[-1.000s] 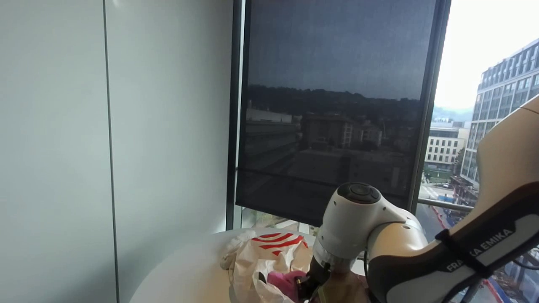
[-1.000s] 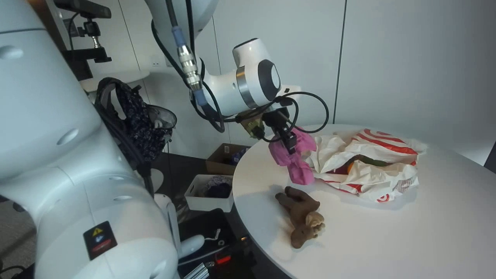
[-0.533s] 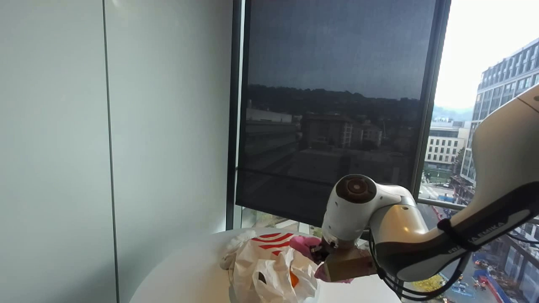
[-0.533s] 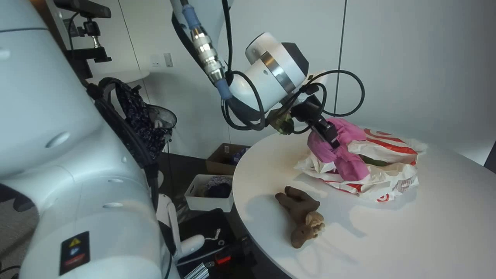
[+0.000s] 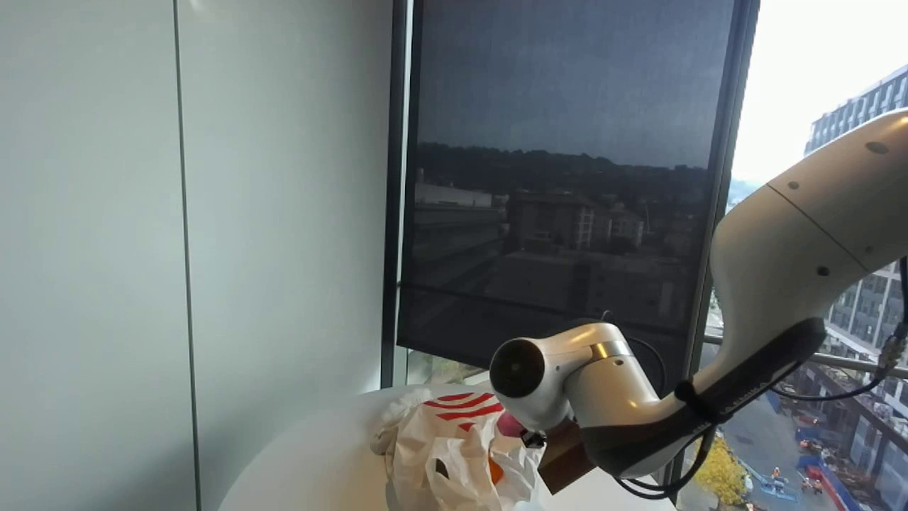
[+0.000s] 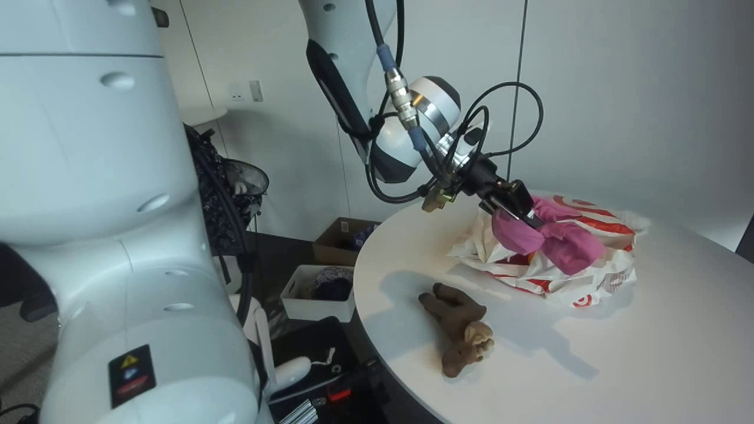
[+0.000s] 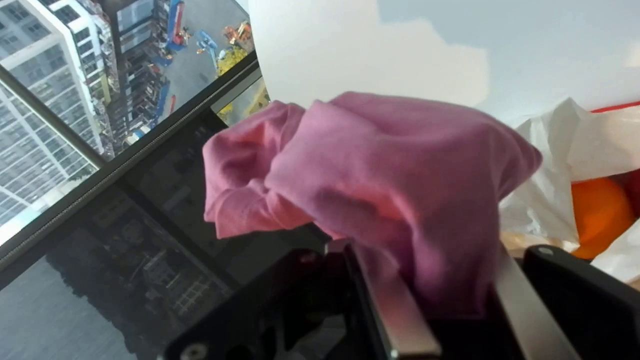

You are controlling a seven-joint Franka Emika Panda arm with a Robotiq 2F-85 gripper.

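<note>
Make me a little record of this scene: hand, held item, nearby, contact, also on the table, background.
Hand: closed on a pink cloth
Held item: pink cloth, bunched, above the white table
Nearby: white bag with red markings, open, orange thing inside
Contact between pink cloth and white bag: cannot tell
Also on table: brown toy animal, lying down
Background: dark window blind

A crumpled pink cloth [image 6: 570, 247] is pinched in the tool [image 6: 533, 220], near the white bag [image 6: 607, 284].

I spot a red bullseye [image 6: 582, 301] on the white bag [image 6: 612, 275] and a yellow warning triangle [image 6: 129, 361] on the arm [image 6: 135, 300].
</note>
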